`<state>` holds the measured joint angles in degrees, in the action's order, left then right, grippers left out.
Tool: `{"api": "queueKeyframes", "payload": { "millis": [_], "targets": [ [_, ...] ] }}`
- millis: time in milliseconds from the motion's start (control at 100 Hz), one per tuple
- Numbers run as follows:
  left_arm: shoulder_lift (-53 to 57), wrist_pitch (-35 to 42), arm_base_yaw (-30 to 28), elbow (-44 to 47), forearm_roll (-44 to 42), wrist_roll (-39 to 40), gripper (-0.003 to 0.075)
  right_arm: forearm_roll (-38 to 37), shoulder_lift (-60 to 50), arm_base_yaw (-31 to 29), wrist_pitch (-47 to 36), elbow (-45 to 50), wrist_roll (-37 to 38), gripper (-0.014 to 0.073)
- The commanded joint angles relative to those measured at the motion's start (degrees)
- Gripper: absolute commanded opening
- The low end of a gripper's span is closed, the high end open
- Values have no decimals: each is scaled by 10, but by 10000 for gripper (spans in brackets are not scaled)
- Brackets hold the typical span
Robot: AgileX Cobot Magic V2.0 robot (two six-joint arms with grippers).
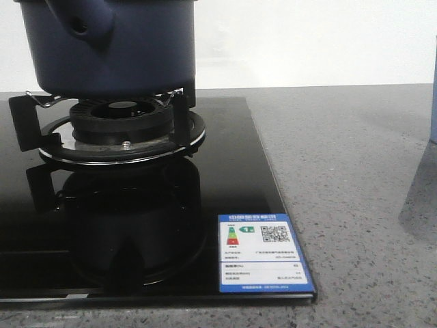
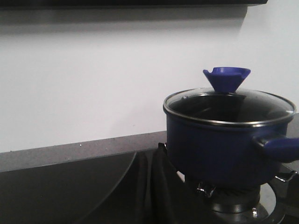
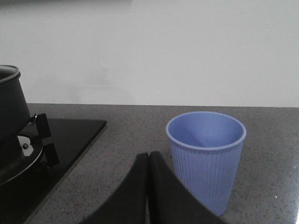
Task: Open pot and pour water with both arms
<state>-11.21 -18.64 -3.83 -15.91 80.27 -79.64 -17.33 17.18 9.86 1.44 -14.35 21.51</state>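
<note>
The dark navy pot (image 1: 109, 48) sits on the gas burner (image 1: 123, 126) at the far left, its stubby handle (image 1: 85, 24) pointing toward me. The left wrist view shows the pot (image 2: 219, 149) covered by a glass lid (image 2: 229, 107) with a blue knob (image 2: 226, 78). My left gripper (image 2: 159, 145) hangs low beside the pot, apart from it, fingers pressed together and empty. My right gripper (image 3: 148, 156) is shut on nothing, over the counter next to a light-blue ribbed cup (image 3: 205, 154). Neither gripper shows in the front view.
The black glass hob (image 1: 225, 171) carries a white and blue label (image 1: 263, 253) at its near right corner. Grey speckled counter (image 1: 355, 171) stretches to the right, with a sliver of the cup (image 1: 433, 102) at the edge. A white wall stands behind.
</note>
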Motion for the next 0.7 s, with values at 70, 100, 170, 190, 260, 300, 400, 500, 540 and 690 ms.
{"api": "queueKeyframes", "payload": {
  "millis": [70,100,170,190,260,300,400,500,540,690],
  "targets": [
    [22,12,5,15,45,-1,-16,-6,-11,-1,-47,12,0,-50],
    [22,8,5,16,50,-1,-16,-6,-11,-1,-47,15,0,-50],
    [22,0,5,16,51,-1,-16,-6,-11,-1,-45,16,0,-50],
    [22,-2,5,16,51,-1,-16,-6,-11,-1,-45,16,0,-50],
    [22,-2,5,16,51,-1,-16,-6,-11,-1,-45,16,0,-50],
    [22,-2,5,16,51,-1,-16,-6,-11,-1,-45,16,0,-50],
    [22,-2,5,16,51,-1,-16,-6,-11,-1,-45,16,0,-50],
    [22,-2,5,16,51,-1,-16,-6,-11,-1,-45,16,0,-50],
    [22,-2,5,16,51,-1,-16,-6,-11,-1,-45,16,0,-50],
    [22,-2,5,16,51,-1,-16,-6,-11,-1,-45,16,0,-50]
  ]
}}
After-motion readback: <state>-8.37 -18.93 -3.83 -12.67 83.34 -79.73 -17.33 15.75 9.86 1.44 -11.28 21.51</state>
